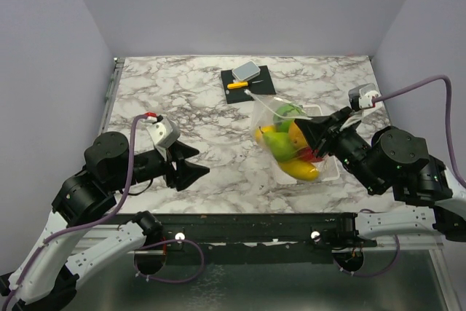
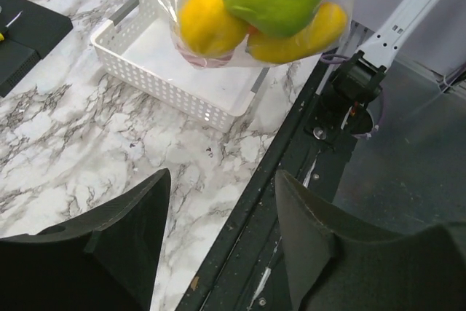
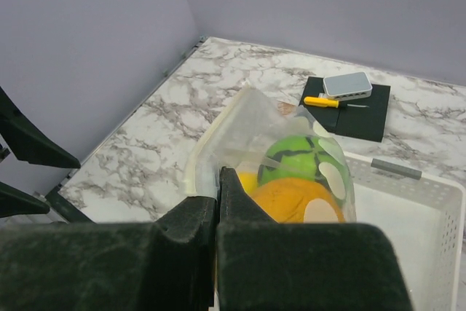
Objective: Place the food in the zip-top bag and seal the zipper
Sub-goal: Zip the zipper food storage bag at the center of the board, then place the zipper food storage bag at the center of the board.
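The clear dotted zip-top bag hangs above the white basket, full of food: green, orange, yellow and red toy fruits. My right gripper is shut on the bag's edge and holds it up. In the right wrist view the jaws pinch the plastic beside the pale zipper strip, with the green and orange fruits behind. My left gripper is open and empty, high over the table's front left. The left wrist view shows the bag hanging over the basket.
A black mat at the back centre holds a grey box and a yellow-handled knife. The table's black front rail runs along the near edge. Lilac walls close in the back and both sides.
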Controlling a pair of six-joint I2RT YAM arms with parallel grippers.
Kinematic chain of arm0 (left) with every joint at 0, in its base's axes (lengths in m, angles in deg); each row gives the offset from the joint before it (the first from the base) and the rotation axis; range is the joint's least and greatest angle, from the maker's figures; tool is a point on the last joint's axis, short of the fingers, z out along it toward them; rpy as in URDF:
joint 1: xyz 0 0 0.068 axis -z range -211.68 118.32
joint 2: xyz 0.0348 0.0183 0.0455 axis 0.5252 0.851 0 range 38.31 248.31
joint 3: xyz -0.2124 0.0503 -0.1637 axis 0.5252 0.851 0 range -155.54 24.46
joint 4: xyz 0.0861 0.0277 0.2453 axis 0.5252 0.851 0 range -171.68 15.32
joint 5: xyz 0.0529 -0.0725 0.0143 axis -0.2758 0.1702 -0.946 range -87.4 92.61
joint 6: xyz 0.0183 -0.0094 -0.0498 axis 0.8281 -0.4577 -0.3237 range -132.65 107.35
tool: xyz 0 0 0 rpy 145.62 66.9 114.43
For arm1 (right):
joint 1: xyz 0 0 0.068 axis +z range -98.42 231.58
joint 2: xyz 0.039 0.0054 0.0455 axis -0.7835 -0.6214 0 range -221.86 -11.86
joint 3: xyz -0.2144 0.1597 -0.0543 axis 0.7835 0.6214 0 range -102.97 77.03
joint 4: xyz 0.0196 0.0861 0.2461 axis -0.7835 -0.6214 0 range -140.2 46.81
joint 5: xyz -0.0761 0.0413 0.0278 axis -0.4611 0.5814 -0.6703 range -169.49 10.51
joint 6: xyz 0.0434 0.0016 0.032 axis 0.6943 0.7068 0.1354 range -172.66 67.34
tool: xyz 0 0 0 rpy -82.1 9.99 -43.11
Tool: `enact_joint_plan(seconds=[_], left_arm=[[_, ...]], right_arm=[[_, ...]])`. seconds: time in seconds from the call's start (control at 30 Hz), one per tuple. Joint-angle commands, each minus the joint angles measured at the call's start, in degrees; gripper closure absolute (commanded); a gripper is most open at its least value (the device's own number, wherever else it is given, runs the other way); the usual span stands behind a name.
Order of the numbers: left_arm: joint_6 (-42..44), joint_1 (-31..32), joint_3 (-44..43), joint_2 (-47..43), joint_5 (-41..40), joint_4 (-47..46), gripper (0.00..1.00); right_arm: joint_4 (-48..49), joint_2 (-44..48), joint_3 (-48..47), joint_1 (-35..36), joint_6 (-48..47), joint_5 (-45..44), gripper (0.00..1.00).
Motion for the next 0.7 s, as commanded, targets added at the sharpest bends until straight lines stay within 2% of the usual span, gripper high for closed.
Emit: enact_joint_plan(seconds=[0.0, 0.1, 0.17, 0.67], left_arm=[[-0.4, 0.2, -1.8, 0.3, -2.7, 0.9, 0.36], [-0.4, 0.2, -2.2, 0.8, -2.6, 0.7, 0.23], [-0.3, 0.2, -2.7, 1.2, -2.7, 0.6, 0.19], [0.3, 0.2, -6.9, 3.5, 2.1, -1.6, 0.15]], right_arm=[[-0.6, -0.3, -2.8, 0.0, 1.7, -0.1, 0.99], [-1.9, -1.0, -3.1, 0.0, 2.5, 0.1, 0.99], [-2.4, -1.2, -3.2, 0.0, 2.9, 0.2, 1.0], [-8.3, -4.8, -4.9, 0.0, 4.6, 9.3, 0.99]])
